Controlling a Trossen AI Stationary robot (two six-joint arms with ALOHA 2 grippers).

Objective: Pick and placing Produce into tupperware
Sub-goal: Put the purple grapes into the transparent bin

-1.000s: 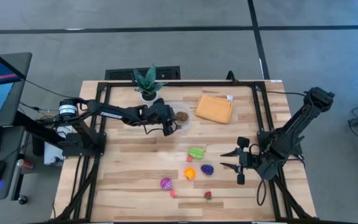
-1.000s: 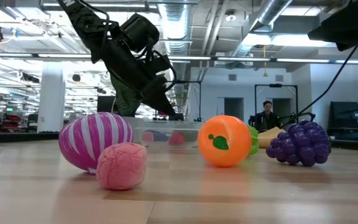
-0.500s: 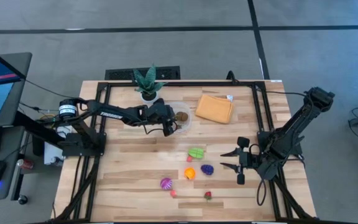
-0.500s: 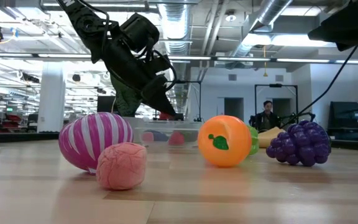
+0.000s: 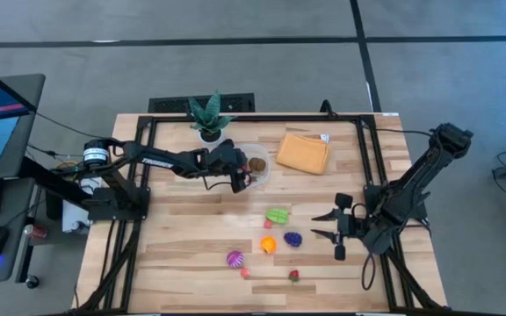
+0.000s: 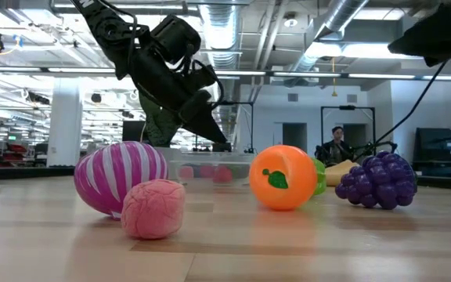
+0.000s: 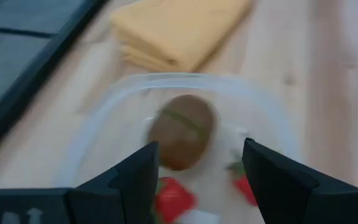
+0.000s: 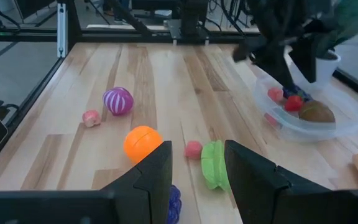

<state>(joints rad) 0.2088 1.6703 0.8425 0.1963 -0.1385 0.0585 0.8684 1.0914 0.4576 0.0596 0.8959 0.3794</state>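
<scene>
The clear round tub [image 5: 263, 175] stands at the table's far middle and holds a brown kiwi [image 7: 182, 130] and two red pieces [image 7: 173, 199] [image 7: 246, 186]. My left gripper [image 5: 240, 182] hangs open just above the tub's left part, its fingers on either side of the kiwi in the left wrist view and touching nothing. On the bare wood nearer lie a green piece [image 5: 278, 215], an orange one [image 5: 268, 245], purple grapes [image 5: 292, 238], a striped purple ball [image 5: 234, 259], a small pink piece [image 5: 245, 273] and a red one [image 5: 293, 276]. My right gripper [image 5: 316, 226] waits open at the right, near the grapes.
A folded orange cloth [image 5: 303, 153] lies right of the tub, and a potted plant [image 5: 209, 118] stands at the far edge just behind my left arm. A black frame runs around the table. Bare wood lies left of the produce and along the near edge.
A red piece that showed at my left gripper's fingertips half a second ago has dropped into the tub and lies with the others. The gripper has let go and stays over the tub. My right arm has kept still.
</scene>
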